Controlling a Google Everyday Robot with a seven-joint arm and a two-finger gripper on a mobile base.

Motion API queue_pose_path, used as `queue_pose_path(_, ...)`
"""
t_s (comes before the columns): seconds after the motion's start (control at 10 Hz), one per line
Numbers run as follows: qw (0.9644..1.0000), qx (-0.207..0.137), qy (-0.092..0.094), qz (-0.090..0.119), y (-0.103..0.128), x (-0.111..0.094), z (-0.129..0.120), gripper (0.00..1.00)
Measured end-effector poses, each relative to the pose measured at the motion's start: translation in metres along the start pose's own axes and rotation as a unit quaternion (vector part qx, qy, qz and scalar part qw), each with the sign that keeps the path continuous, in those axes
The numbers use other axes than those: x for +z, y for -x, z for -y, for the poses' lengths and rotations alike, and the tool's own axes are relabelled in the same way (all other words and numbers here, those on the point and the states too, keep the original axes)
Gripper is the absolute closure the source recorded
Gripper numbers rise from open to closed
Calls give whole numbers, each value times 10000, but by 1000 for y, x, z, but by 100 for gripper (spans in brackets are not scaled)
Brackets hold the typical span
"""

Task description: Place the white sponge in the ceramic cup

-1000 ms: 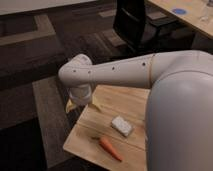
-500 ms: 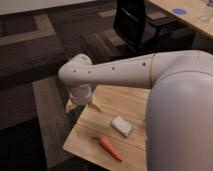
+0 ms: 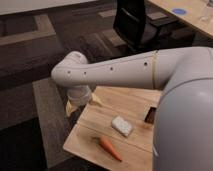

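The white sponge [image 3: 122, 126] lies flat on the wooden table [image 3: 117, 102], near its middle. The dark blue ceramic cup does not show; my white arm [image 3: 125, 70] covers the right part of the table. The arm reaches from the right across the table's far side and bends down at the far-left corner. My gripper [image 3: 81, 103] hangs there below the wrist, to the left of the sponge and apart from it, mostly hidden by the wrist.
An orange carrot [image 3: 109, 148] lies near the table's front edge, just in front of the sponge. A small dark upright square thing [image 3: 150, 115] stands right of the sponge. A black office chair [image 3: 135, 22] and a second table [image 3: 192, 15] stand behind.
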Motion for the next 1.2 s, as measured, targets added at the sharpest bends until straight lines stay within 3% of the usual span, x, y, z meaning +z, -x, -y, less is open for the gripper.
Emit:
queue_pose_path(0.3,9972,-587,-48,-466,-5,19,29,20)
queue_pose_path(0.6,9897,-1213,-228,-727,2,33,69,20)
queue_pose_path(1.2,9893,-1220,-241,-760,0,34,71,20)
